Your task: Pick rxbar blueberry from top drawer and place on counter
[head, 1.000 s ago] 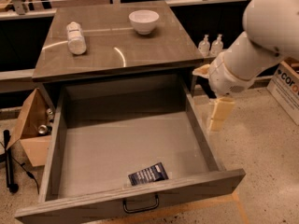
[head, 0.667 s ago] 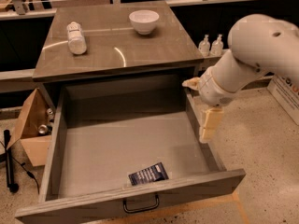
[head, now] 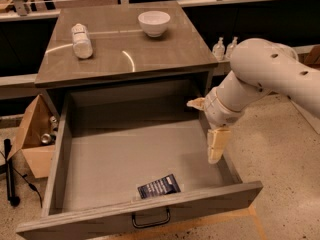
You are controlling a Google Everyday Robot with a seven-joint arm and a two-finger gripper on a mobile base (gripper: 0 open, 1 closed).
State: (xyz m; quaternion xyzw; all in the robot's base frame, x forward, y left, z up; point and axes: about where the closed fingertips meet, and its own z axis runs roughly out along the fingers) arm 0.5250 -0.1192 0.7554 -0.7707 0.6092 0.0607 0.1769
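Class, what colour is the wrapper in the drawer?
The wrapper is navy with white print, camera view. The gripper hovers above the drawer, right side.

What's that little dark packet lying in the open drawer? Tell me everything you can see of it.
The small flat dark navy-blue snack bar is a rectangular wrapper with white print lines I cannot read. It lies flat and slightly askew on the floor of the open grey wooden drawer, close behind its front panel, above the dark metal handle. Nothing else touches it. The robot's beige two-finger gripper hangs open over the drawer's right side, well apart from it.
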